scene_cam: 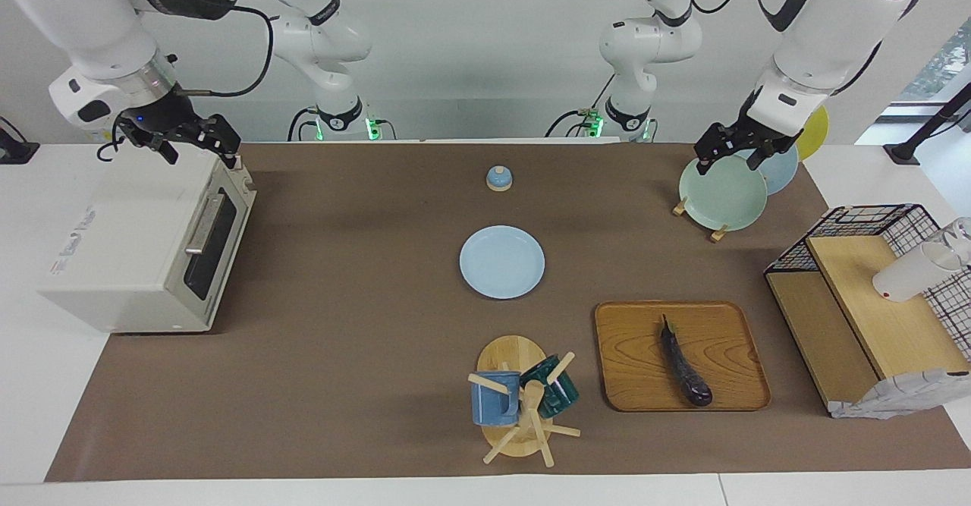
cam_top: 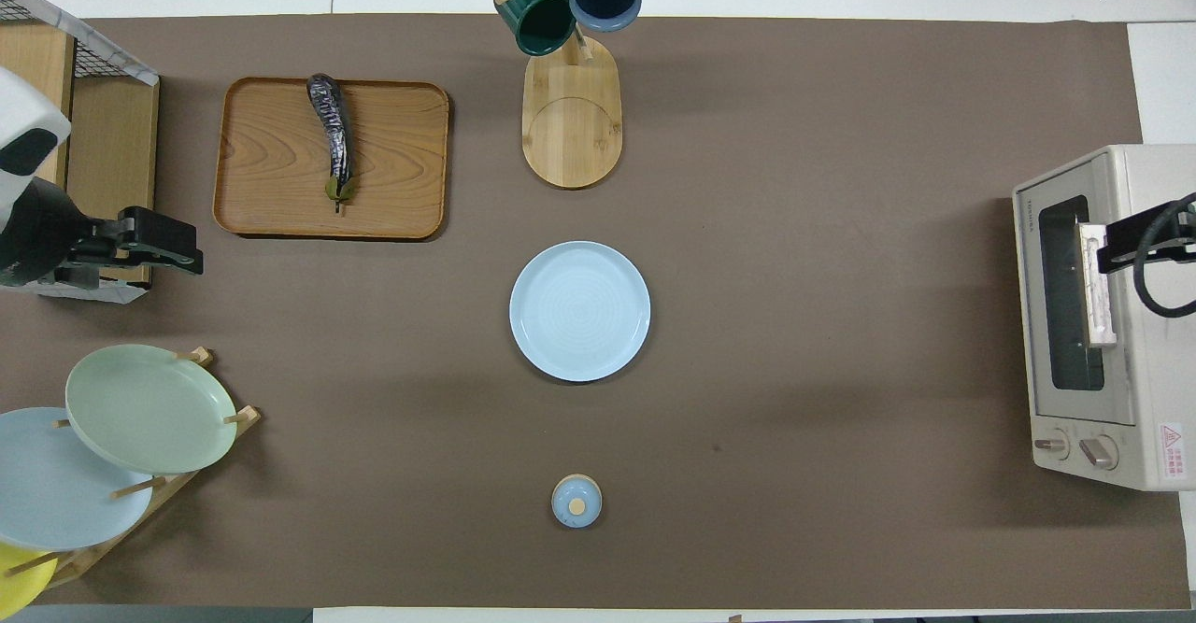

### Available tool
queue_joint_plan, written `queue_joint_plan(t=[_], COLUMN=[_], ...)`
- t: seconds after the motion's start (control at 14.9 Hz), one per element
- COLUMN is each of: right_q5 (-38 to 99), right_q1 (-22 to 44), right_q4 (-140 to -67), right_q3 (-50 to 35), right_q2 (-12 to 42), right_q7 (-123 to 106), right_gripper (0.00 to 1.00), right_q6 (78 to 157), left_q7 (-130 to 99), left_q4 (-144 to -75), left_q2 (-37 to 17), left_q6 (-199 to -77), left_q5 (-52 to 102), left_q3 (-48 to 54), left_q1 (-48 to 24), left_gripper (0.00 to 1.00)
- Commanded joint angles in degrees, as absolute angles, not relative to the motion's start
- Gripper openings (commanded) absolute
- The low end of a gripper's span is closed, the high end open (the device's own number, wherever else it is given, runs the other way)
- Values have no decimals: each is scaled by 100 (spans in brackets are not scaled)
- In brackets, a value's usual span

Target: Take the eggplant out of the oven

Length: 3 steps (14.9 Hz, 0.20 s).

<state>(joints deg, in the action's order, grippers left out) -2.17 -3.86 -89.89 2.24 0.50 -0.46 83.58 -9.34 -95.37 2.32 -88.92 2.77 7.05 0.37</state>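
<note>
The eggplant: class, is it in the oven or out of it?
Out. The eggplant lies on the wooden tray, toward the left arm's end, well apart from the oven, whose door is shut.

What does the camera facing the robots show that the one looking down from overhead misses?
Only the facing view shows the robots' bases and more of their arms, the left gripper over the pale green plate, and a white cup lying on the black wire shelf.

Only the overhead view shows the two control knobs and red warning label on the boxy cream oven.

Both show the slim dark purple eggplant lying on the wooden tray, the closed oven door, the right gripper over the oven, and the round light blue plate.
</note>
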Motion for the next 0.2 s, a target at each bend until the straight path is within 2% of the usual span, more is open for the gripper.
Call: queue_joint_plan(t=[0.0, 0.13], right_q5=[-193, -202], right_q1=[-422, -413], right_q4=[-9141, -9141], right_q3=[202, 202], right_q2=[-70, -70], right_q7=[-106, -105], right_gripper=[100, 100], right_q6=[8446, 8446], left_q7=[-818, -756], left_q4=[-9536, -9527], left_q2=[264, 255], left_q6=[-8772, -8763], left_q5=[193, 193], left_q3=[729, 729], left_q1=[96, 105], left_gripper=[100, 100])
